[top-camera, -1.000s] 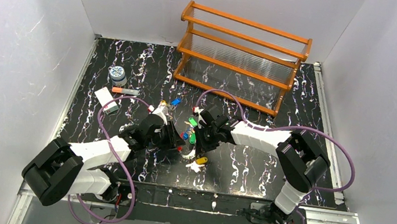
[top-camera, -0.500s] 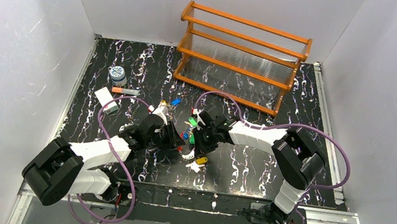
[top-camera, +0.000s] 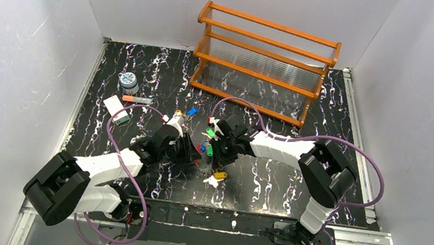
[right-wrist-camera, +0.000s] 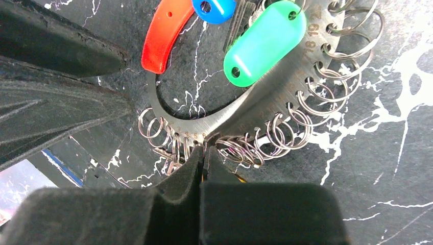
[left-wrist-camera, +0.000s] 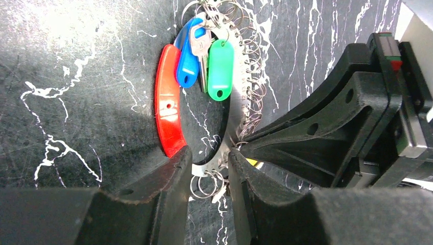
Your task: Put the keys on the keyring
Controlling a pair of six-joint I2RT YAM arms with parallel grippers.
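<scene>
The keyring [left-wrist-camera: 236, 109] is a silvery curved band hung with several small wire rings and carrying a curved red piece [left-wrist-camera: 167, 104]. It lies on the black marbled table. A blue key [left-wrist-camera: 188, 66] and a green key [left-wrist-camera: 220, 64] hang on it. My left gripper [left-wrist-camera: 209, 164] is part open at the band's lower end, one finger on each side. My right gripper [right-wrist-camera: 204, 153] is shut, its tips against the band's outer edge [right-wrist-camera: 265, 97] among the small rings. A yellow key [top-camera: 220, 175] lies just in front, and another blue key [top-camera: 191, 111] lies behind.
An orange wooden rack [top-camera: 264, 65] stands at the back. At the left are a blue-white jar [top-camera: 129, 80], an orange-tipped stick [top-camera: 136, 99] and a white card [top-camera: 113, 106]. Both arms meet over the middle of the table [top-camera: 270, 181], with purple cables looping around them.
My right gripper's jaws have closed fully and the right arm has shifted slightly left. The left gripper and the keyring have stayed put.
</scene>
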